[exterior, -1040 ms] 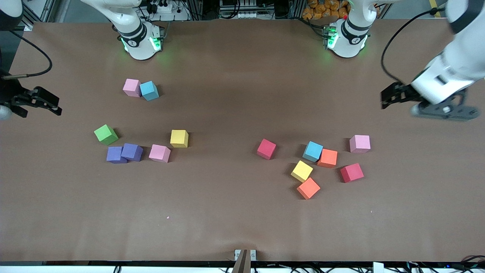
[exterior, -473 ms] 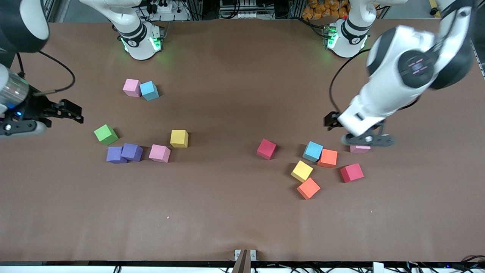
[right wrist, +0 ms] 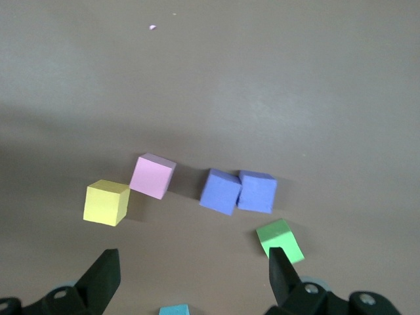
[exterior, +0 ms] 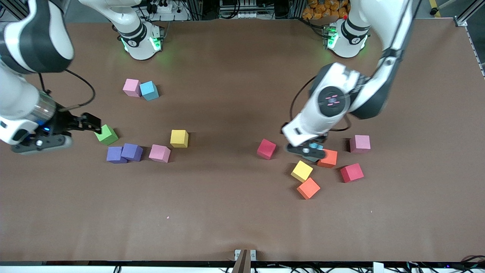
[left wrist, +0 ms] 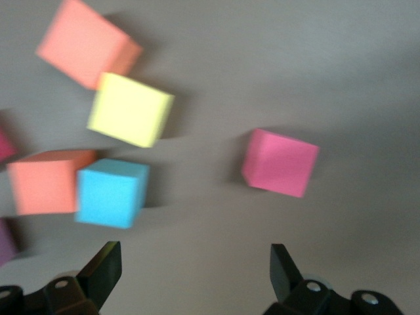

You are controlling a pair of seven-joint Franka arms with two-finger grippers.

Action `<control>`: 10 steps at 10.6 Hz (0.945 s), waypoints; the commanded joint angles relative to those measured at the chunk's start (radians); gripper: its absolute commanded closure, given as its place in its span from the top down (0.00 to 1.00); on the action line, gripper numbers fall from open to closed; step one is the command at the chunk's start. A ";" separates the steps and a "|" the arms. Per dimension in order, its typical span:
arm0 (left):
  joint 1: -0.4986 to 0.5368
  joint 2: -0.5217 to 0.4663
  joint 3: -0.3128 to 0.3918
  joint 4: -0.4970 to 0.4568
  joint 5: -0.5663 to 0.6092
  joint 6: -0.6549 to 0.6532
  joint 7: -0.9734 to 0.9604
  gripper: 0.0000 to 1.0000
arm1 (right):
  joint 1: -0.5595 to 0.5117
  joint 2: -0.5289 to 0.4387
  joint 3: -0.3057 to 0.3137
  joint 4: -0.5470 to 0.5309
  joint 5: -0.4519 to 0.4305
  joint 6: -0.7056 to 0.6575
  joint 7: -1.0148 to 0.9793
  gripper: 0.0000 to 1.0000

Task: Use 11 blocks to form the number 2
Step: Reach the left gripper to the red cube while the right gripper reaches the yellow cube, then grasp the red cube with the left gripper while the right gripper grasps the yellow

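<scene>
Several blocks lie loose in two groups, and no number 2 is in view. Toward the right arm's end are a green block (exterior: 107, 135), two purple blocks (exterior: 114, 154), a pink block (exterior: 159, 153) and a yellow block (exterior: 179, 138). Toward the left arm's end are a red block (exterior: 266, 148), a light blue block (exterior: 314, 146), an orange block (exterior: 328, 158) and others. My left gripper (exterior: 286, 132) (left wrist: 193, 262) hangs open and empty between the red block (left wrist: 280, 162) and the light blue block (left wrist: 111, 192). My right gripper (exterior: 94, 126) (right wrist: 190, 262) is open and empty beside the green block (right wrist: 280, 239).
A pink block (exterior: 132, 87) and a light blue block (exterior: 149, 90) touch near the right arm's base. A yellow block (exterior: 302, 171), an orange block (exterior: 308, 188), a red block (exterior: 352, 172) and a pink block (exterior: 360, 143) lie round the left arm's hand. The table (exterior: 235, 216) is brown.
Both arms have swung in from the table's ends. The left gripper came over the red and light blue blocks, and the right gripper came up to the green block. No block moved.
</scene>
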State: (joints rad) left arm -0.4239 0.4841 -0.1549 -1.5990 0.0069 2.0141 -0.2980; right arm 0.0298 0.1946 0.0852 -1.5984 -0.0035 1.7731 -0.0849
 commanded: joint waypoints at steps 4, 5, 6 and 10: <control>-0.070 0.139 0.003 0.136 0.015 0.064 0.083 1.00 | 0.086 0.117 -0.001 -0.004 0.000 0.141 -0.101 1.00; -0.075 0.143 0.003 0.136 0.015 0.066 0.085 1.00 | 0.114 0.117 -0.001 -0.018 -0.001 0.143 -0.102 1.00; -0.078 0.163 0.003 0.136 0.015 0.074 0.085 1.00 | 0.161 0.118 -0.001 -0.037 -0.001 0.150 -0.104 1.00; -0.095 0.241 0.011 0.137 0.018 0.185 0.065 1.00 | 0.324 0.124 -0.001 -0.190 -0.013 0.276 -0.120 1.00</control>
State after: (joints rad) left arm -0.5095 0.6883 -0.1533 -1.4906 0.0070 2.1682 -0.2280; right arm 0.3252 0.3275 0.0909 -1.7364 -0.0050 2.0064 -0.1794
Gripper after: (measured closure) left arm 0.000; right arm 0.000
